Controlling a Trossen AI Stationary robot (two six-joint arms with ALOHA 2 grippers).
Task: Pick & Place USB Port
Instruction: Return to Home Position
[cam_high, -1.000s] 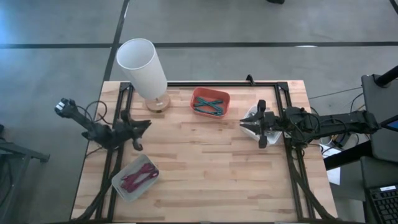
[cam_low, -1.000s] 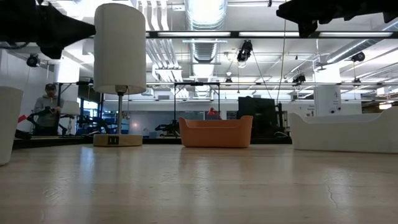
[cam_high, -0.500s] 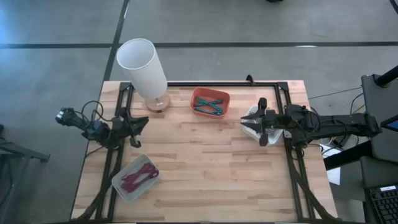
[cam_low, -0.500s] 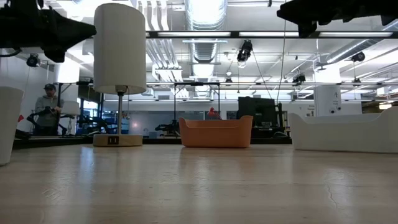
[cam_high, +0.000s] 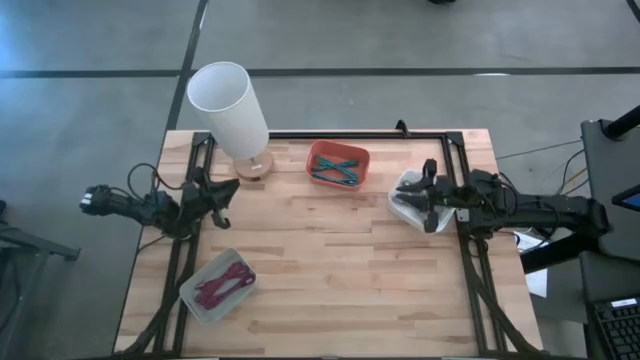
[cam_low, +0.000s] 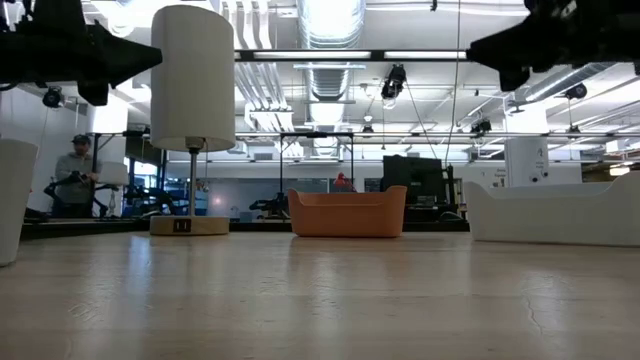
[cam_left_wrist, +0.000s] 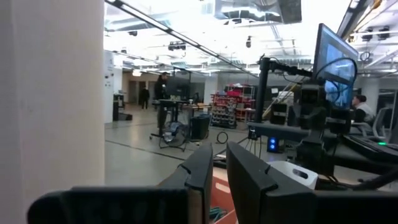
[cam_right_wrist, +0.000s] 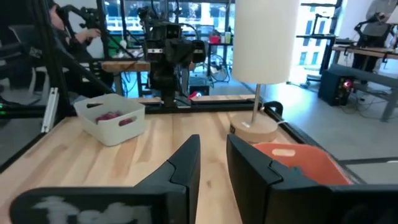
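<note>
Small teal pieces lie in an orange tray (cam_high: 338, 163) at the far middle, and magenta ones in a grey tray (cam_high: 218, 285) near the left. I cannot tell which of them are USB ports. My left gripper (cam_high: 228, 190) hovers level by the left rail, beside the lamp base (cam_high: 253, 165). Its fingers (cam_left_wrist: 202, 171) stand a narrow gap apart with nothing between them. My right gripper (cam_high: 402, 198) hovers level over a white bin (cam_high: 405, 183) by the right rail, pointing toward the table's left, open and empty (cam_right_wrist: 213, 155).
A tall white lamp (cam_high: 230, 105) stands at the far left on a round wooden base. Black frame rails (cam_high: 470, 260) run along both sides and the far edge. Bare wood (cam_high: 330, 260) lies between the trays and the grippers.
My left arm has swung about, its rear end going toward the table's near side while its gripper moved a little toward the lamp. My right gripper has drawn back toward the table's right edge and sunk somewhat. The trays and lamp have stayed put.
</note>
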